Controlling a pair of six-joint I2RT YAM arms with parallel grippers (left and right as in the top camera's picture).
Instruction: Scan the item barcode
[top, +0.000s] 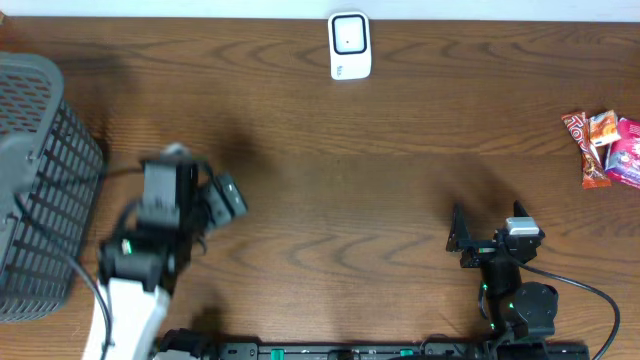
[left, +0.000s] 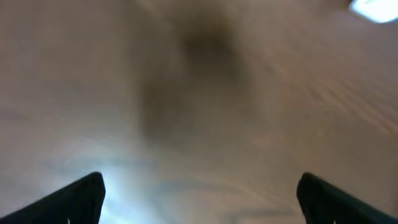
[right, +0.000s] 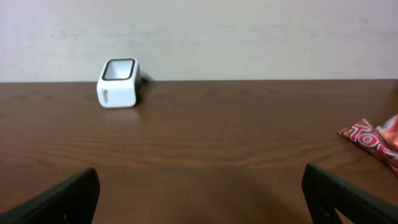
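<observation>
At right edge of your table (top: 400, 200), snack packets (top: 603, 150) lie roughly front-to-back; basket (top: 40, 180) shows overhead only; left gripper (left: 208, 199), right gripper (right: 205, 199) spread, empty.

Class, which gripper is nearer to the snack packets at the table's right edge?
Right. The right gripper hangs a short way left of the snack packets; the left gripper is far across the table, beside the grey basket.
</observation>
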